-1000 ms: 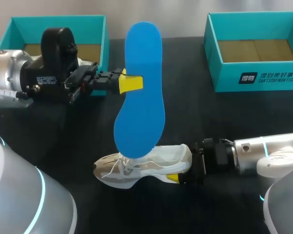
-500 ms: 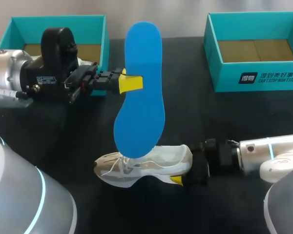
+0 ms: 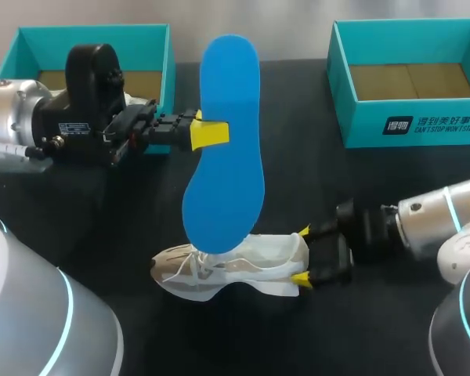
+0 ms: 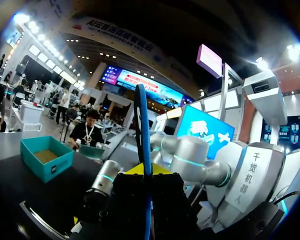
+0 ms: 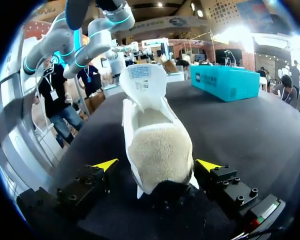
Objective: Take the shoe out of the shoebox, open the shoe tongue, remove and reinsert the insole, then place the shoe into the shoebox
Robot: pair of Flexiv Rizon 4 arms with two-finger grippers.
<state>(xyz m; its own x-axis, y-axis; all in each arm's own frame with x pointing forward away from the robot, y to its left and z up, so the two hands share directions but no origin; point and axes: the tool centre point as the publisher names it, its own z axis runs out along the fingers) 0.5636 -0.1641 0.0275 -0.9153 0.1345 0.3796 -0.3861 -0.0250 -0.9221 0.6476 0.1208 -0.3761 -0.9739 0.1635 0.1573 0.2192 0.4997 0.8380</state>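
My left gripper [image 3: 207, 134] is shut on a blue insole [image 3: 225, 149] and holds it upright above the table, its lower end well above the shoe. The left wrist view shows that insole [image 4: 142, 125] edge-on between my left gripper's [image 4: 146, 169] yellow tips. A white and beige shoe [image 3: 227, 266] lies on the black table, toe to the left. My right gripper [image 3: 303, 255] is open at its heel. In the right wrist view the shoe [image 5: 157, 135] lies heel-first between my right gripper's [image 5: 157, 165] spread tips, clear of both, tongue [image 5: 142, 80] lifted.
An open teal shoebox [image 3: 166, 63] stands at the back left behind my left arm. Another teal box [image 3: 423, 125] stands at the back right; it also shows at the right edge of the right wrist view.
My right gripper has opened wider and drawn back a little to the right from the shoe's heel. The left arm and the insole have not moved.
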